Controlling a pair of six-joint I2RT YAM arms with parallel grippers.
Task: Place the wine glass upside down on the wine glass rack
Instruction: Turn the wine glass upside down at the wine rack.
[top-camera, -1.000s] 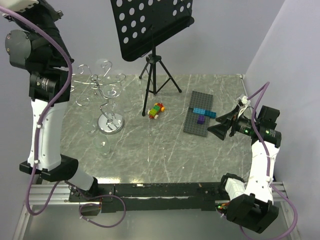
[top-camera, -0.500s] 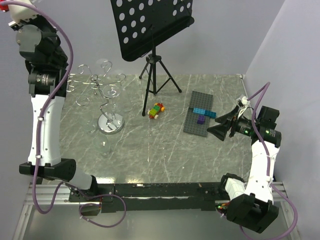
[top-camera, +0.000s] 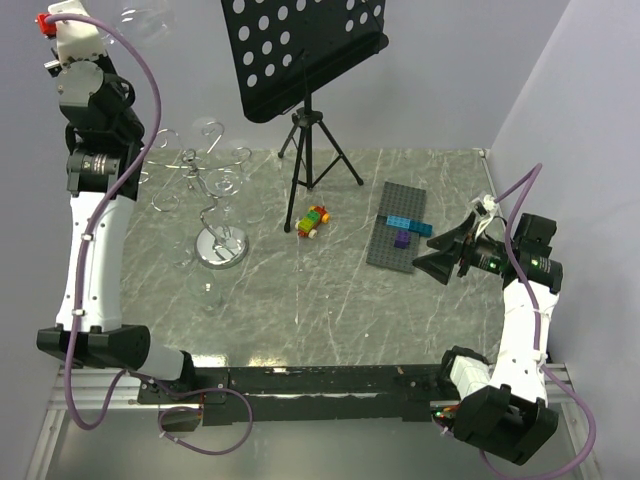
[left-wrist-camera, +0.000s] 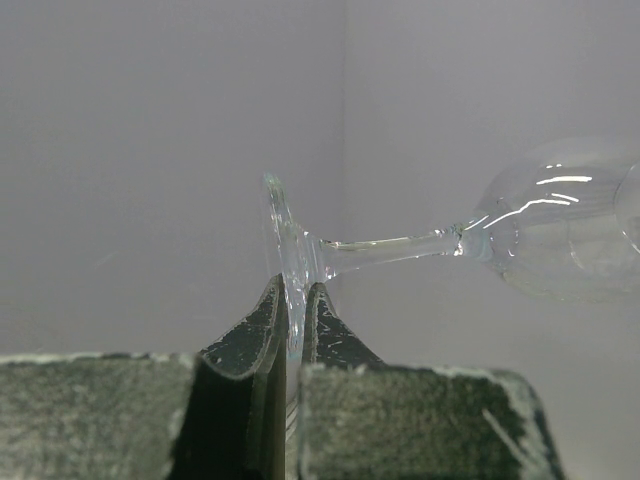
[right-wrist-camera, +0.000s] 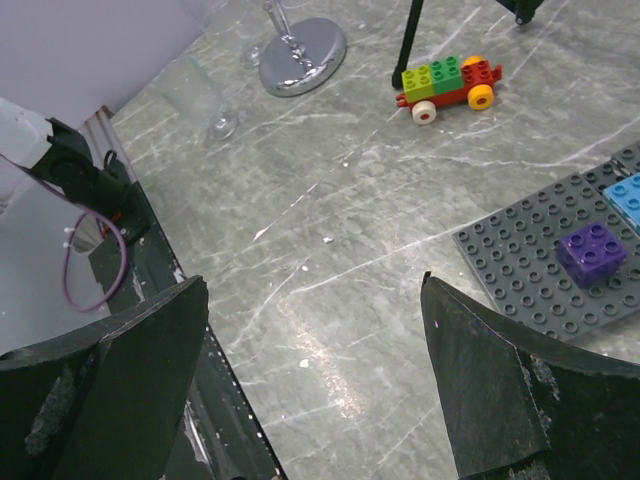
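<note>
Now lower, left jaws pinch the wine glass (left-wrist-camera: 540, 225); right jaws gape empty.

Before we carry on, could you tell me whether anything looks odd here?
The wine glass is held oddly: the left gripper pinches only the thin edge of its foot, so the stem sticks out sideways, roughly level, the bowl unsupported. The grip looks precarious. Nothing appears spilled or broken.
</note>
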